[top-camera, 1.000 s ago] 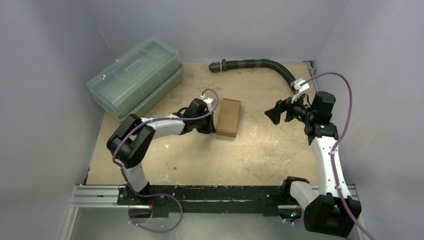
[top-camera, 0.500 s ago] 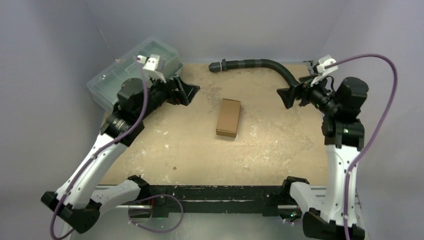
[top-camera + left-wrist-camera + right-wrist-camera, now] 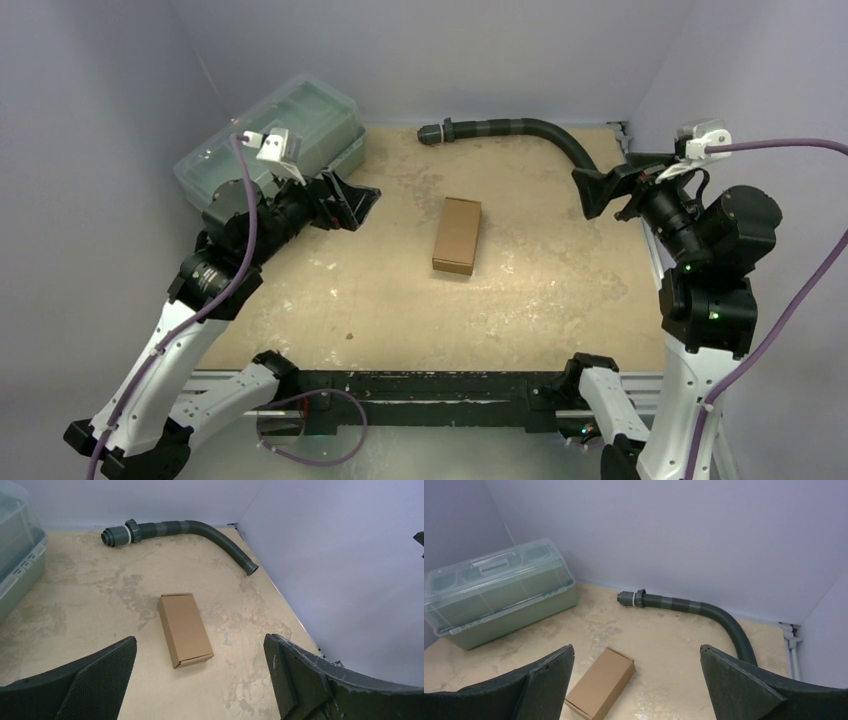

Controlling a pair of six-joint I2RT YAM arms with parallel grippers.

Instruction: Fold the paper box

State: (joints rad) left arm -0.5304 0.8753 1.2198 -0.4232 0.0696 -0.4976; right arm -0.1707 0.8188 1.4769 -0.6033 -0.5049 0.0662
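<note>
The paper box (image 3: pixel 458 235) is a small brown carton lying closed and flat in the middle of the table, untouched; it also shows in the left wrist view (image 3: pixel 184 628) and the right wrist view (image 3: pixel 600 689). My left gripper (image 3: pixel 352 203) hangs raised to the box's left, near the plastic bin, jaws wide open and empty (image 3: pixel 200 680). My right gripper (image 3: pixel 612 188) is lifted at the far right, well away from the box, also open with nothing between its fingers (image 3: pixel 636 685).
A clear greenish lidded plastic bin (image 3: pixel 272 152) stands at the back left. A dark corrugated hose (image 3: pixel 510 128) curves along the back edge toward the right. Purple walls close in the table on three sides.
The left gripper let go beside the box, opened, and the arm pulled back up and left toward the bin. The right arm rose and drew back to the right. The box stayed put.
</note>
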